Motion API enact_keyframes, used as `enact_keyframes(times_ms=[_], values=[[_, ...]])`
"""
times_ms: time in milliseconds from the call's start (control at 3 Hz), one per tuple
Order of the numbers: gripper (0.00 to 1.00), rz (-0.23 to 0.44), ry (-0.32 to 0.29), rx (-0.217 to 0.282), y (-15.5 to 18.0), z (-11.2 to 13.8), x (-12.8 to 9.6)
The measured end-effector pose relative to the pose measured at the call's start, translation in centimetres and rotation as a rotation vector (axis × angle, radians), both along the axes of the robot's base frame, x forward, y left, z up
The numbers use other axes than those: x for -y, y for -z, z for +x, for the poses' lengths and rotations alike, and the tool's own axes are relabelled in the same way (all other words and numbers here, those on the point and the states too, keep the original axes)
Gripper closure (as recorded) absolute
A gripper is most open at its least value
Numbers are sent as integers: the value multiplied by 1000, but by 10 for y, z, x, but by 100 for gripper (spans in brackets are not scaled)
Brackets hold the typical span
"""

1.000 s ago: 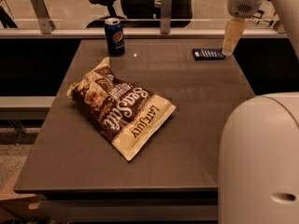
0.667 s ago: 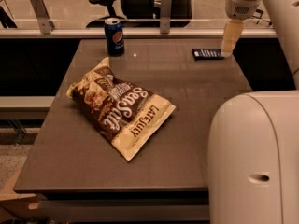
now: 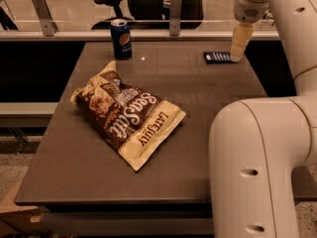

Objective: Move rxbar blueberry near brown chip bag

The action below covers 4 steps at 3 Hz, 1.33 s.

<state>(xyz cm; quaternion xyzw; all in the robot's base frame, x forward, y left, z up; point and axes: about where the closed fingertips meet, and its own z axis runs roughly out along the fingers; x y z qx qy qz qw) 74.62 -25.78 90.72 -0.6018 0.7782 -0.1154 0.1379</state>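
The rxbar blueberry (image 3: 217,57) is a small flat dark navy wrapper lying near the table's far right edge. The brown chip bag (image 3: 128,114) is large and crinkled, with "Sea Salt" script, and lies at the centre left of the table. My gripper (image 3: 237,56) hangs from the arm at the upper right. Its cream-coloured tip sits right beside the bar's right end, well above the table top. The bar and the bag lie far apart.
An upright blue Pepsi can (image 3: 120,38) stands at the far left of the dark table (image 3: 198,98). My arm's white elbow (image 3: 257,167) fills the lower right. A rail with metal posts (image 3: 174,5) and office chairs stand behind the table.
My gripper has dropped lower and a little left, closer to the bar's right end. The arm's elbow has swung further into view. The bar, bag and can have not moved.
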Motion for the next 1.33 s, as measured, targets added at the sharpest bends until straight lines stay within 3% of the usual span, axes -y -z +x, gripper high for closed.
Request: enact_keyframes(times_ms=[333,1333], values=[[0,12,-10,4,-2,0,0],[0,55,-63,-89,21,-16,-18]])
